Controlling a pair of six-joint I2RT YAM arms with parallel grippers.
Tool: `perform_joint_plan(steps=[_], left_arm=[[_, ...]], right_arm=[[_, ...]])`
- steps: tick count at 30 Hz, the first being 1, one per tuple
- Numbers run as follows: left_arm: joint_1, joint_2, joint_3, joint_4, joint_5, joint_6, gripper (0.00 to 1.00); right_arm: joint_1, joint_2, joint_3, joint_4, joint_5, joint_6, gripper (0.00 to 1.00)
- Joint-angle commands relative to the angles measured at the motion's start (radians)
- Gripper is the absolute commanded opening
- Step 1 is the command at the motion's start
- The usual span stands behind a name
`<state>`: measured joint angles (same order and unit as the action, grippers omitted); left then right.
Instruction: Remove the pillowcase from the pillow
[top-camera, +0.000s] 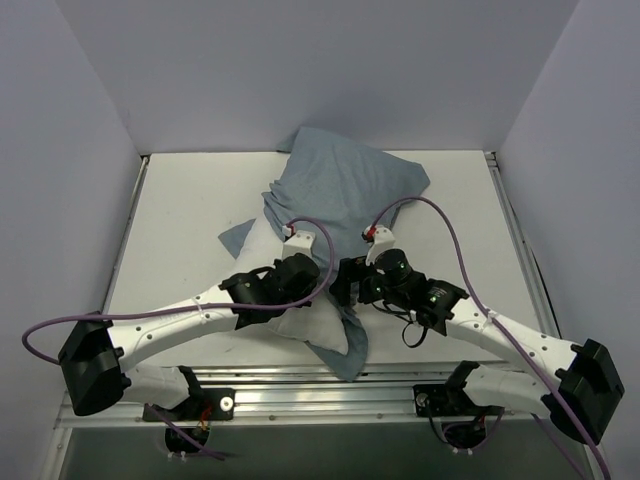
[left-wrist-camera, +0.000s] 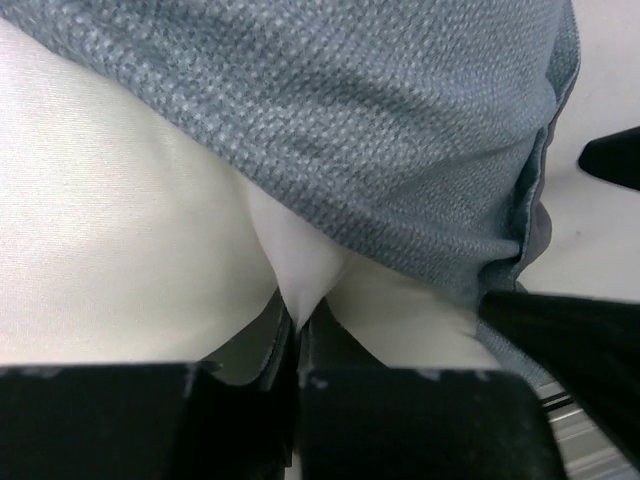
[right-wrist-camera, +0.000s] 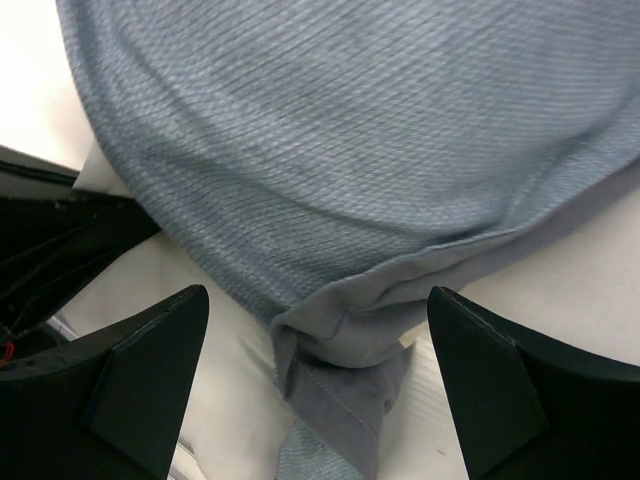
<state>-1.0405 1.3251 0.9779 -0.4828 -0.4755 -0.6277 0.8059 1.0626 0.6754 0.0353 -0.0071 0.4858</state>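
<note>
The pillowcase (top-camera: 345, 185) (grey-blue face up) covers the far part of the pillow (left-wrist-camera: 100, 250) at mid-desk (top-camera: 180, 230). The left pincer (left-wrist-camera: 298, 320) pinches a fold of the white pillow; the right pincer (right-wrist-camera: 315, 300) gapes wide over the pillowcase's hem, holding nothing.

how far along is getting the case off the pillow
Partway. Done: the pillow is bare at its near end. In hand: left hand pinches the pillow, right hand is open over the case at its hem. Left: the case covers the far end and must slide off.
</note>
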Motion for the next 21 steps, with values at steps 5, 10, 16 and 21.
perform_joint_plan(steps=[5,10,16,21], left_arm=[[0.034,-0.040,-0.021,-0.005,0.040,-0.015,0.02],[0.048,-0.093,0.021,-0.072,0.051,0.005,0.02],[0.097,-0.188,0.071,-0.183,0.129,0.029,0.02],[0.168,-0.305,0.096,-0.293,0.289,0.037,0.02]], right_arm=[[0.033,0.091,-0.013,0.103,-0.021,-0.032,0.84],[0.013,0.138,-0.017,0.138,0.040,-0.041,0.59],[-0.077,0.221,0.048,0.133,0.110,-0.076,0.00],[-0.305,0.306,0.153,0.077,0.092,-0.049,0.00]])
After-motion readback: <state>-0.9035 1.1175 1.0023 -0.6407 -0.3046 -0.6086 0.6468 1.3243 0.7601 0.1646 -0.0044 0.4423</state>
